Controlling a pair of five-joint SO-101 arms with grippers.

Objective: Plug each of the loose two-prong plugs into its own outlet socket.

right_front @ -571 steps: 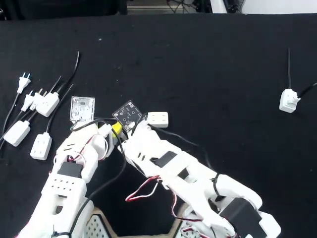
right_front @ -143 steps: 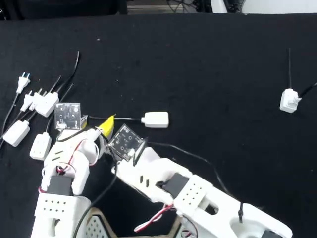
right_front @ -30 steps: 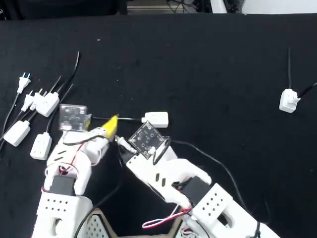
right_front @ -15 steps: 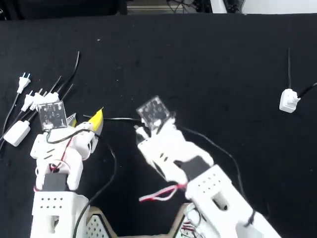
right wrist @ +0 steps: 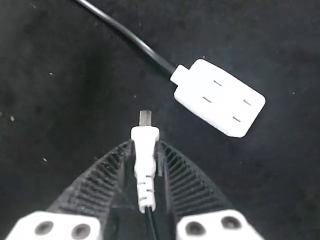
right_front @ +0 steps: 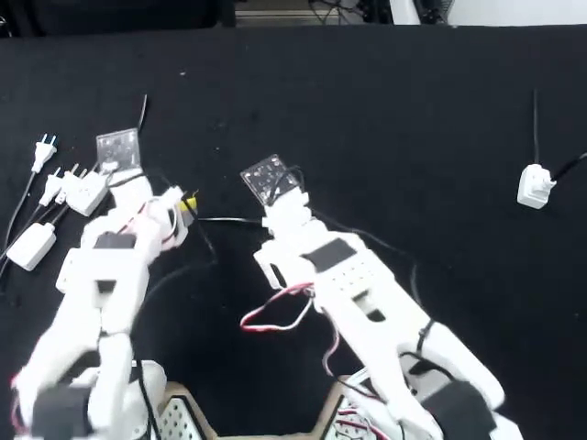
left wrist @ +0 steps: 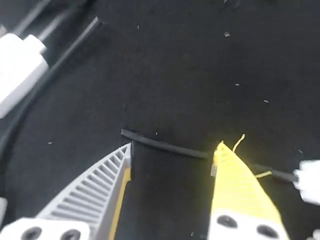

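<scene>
The right tool (right wrist: 145, 145) was clamped on a white two-prong plug (right wrist: 144, 152). Its 2 fingers pressed the plug's sides, and the metal prong end stuck out past their tips. The plug hung over the black counter (right_front: 394, 110), close to a white extension socket (right wrist: 220, 97) that lay flat with its slots facing up. Plug and socket were apart, with the socket off to one side of the prongs. The socket's black cable (right wrist: 125, 35) ran away from one end.

The left tool (left wrist: 173, 150) stood partly open and held nothing, its grey and yellow fingers on either side of a thin black cord (left wrist: 160, 145) lying on the counter.

A cluster of loose plugs and sockets (right_front: 69, 188) lay at the counter's left edge. 1 more white socket with a plug (right_front: 532, 186) in it sat alone near the right edge.
</scene>
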